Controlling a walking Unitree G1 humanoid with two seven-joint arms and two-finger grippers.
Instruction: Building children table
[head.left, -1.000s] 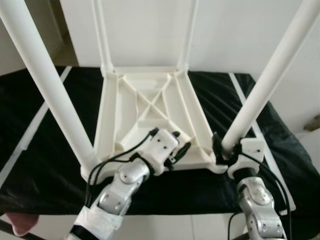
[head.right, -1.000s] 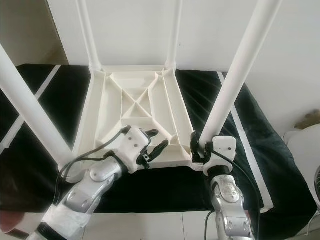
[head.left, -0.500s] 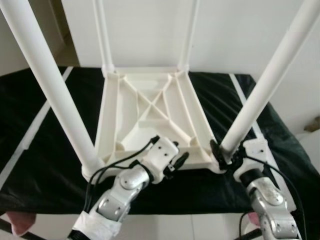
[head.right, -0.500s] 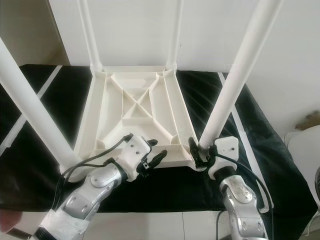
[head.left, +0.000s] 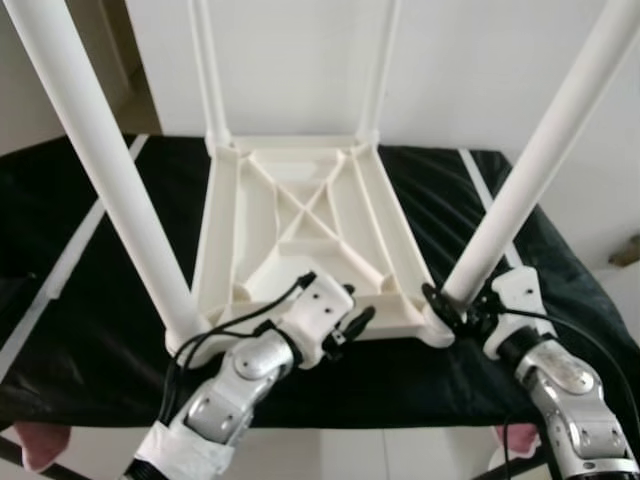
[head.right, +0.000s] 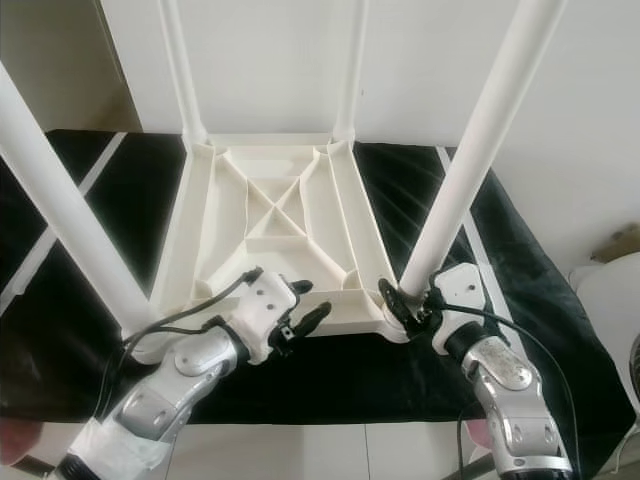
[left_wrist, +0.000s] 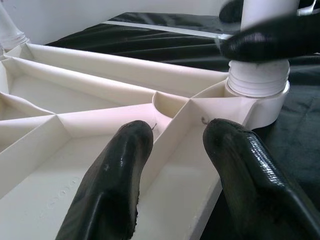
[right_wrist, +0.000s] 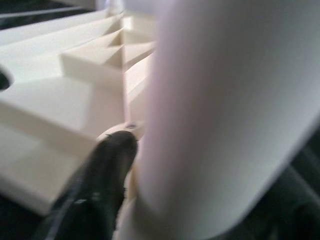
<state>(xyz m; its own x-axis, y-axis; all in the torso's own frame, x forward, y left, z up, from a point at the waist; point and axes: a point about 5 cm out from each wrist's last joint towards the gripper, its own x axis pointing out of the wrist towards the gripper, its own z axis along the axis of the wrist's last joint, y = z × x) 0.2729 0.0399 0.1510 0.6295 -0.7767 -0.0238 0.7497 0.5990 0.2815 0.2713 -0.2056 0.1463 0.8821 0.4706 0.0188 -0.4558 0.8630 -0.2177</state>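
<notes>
The white plastic children's table (head.left: 300, 235) lies upside down on a black cloth (head.left: 80, 260) that covers the tabletop, its ribbed underside facing up with a cross of stiffening ribs in the middle. Four white legs rise from its corners: the near-left leg (head.left: 110, 170), the near-right leg (head.left: 540, 160) and two thinner-looking far legs (head.left: 210, 70) against the white wall (head.left: 480, 70).

The right gripper (head.right: 400, 300) is at the near-right corner, its black fingers (right_wrist: 97, 175) closed around the base of the near-right leg where it meets its socket; the right wrist view shows one finger pressed against the leg's white tube. In the left wrist view the threaded collar (left_wrist: 257, 80) of that leg sits in the corner socket, with a black finger of the other gripper across it.

The left gripper (head.left: 345, 325) hovers at the near edge of the table frame, between the two near legs, its fingers (left_wrist: 112, 175) spread apart and holding nothing, one to each side of a rib. Black cables (head.left: 235, 320) loop from its wrist.

Pale stripes (head.left: 60, 265) run across the cloth on either side of the table.
</notes>
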